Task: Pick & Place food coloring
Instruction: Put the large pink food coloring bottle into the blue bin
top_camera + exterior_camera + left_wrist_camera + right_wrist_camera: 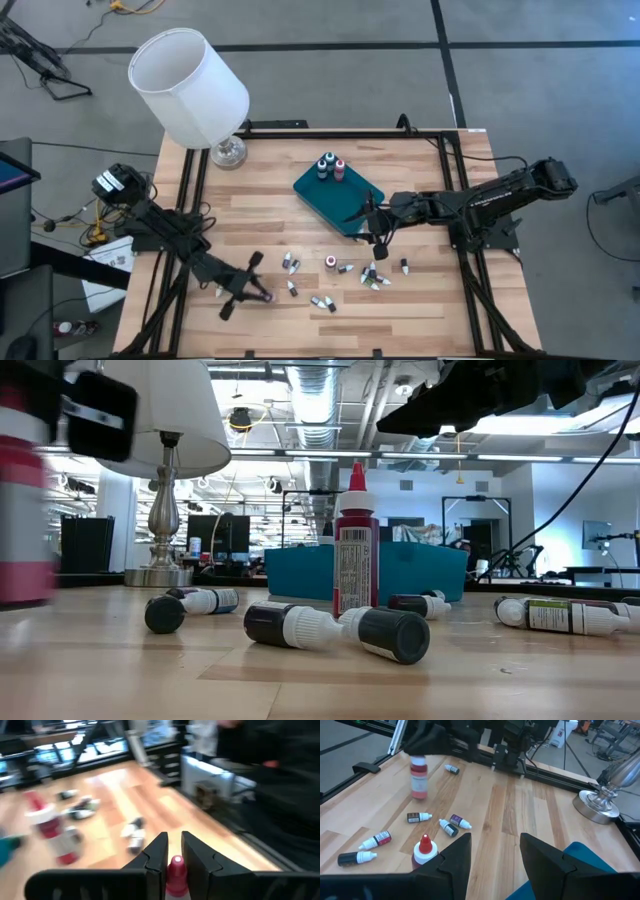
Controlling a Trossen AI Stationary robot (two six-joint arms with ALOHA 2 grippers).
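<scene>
Left gripper (170,851) clamped on a pink bottle (175,870) for carrying to the tray (322,190); right gripper (491,851) spread, empty.

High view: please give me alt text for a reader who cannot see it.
Seen from above, the left gripper is shut on a pink-red food coloring bottle near the table's front left, while the open right gripper hovers by the teal tray, which holds three upright bottles. About a dozen more lie scattered on the wooden table; a white lamp stands at the back left.
</scene>
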